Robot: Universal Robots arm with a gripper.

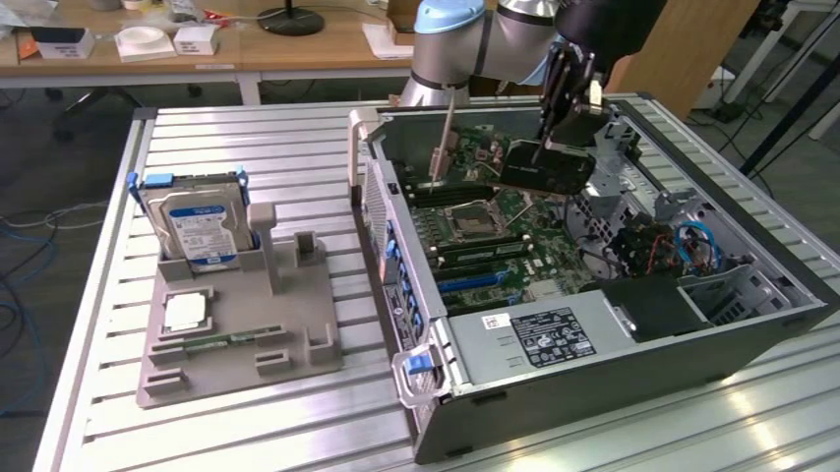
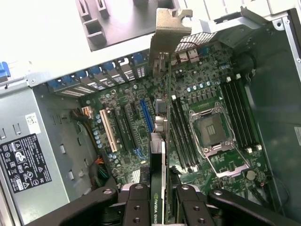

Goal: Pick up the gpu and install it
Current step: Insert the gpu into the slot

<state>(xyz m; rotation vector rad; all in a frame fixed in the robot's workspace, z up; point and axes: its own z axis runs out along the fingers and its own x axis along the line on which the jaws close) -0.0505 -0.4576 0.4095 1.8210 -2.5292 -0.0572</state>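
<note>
1. The claw [image 2: 159, 197] is closed on the gpu [image 2: 162, 141]. In the wrist view its dark fingers [image 2: 137, 207] press on both sides of the card's near end, and the card stands on edge between them.
2. In the exterior view the claw [image 1: 569, 108] reaches down into the open computer case [image 1: 788, 300] and holds the gpu [image 1: 545, 167] over the far part of the motherboard [image 1: 506, 236].
3. The step in hand looks like the install: the card is up off its rest and inside the case. It appears to hang well above the board and not to be pushed home. Its lower edge touches no slot yet.
4. In the wrist view the silver bracket [image 2: 170, 33] points toward the case's rear wall, and the card runs beside the blue slot [image 2: 146, 115], between it and the processor socket [image 2: 214, 129]. A white slot [image 2: 109, 132] lies further off.
5. Seating it would, I judge, call for a straight, level push, with the card's edge over one slot and the bracket in line with the rear opening. A tilt could jam it.
6. The card's upper edge reads "NVIDIA QUAD", and the rest is cut off.
7. The power supply [image 2: 23, 160] carries a black label of safety marks, too small to read.
8. On the table [image 1: 289, 138], a grey holder [image 1: 243, 364] keeps a hard drive [image 1: 197, 231] with a blue-white label, unreadable here.
</note>
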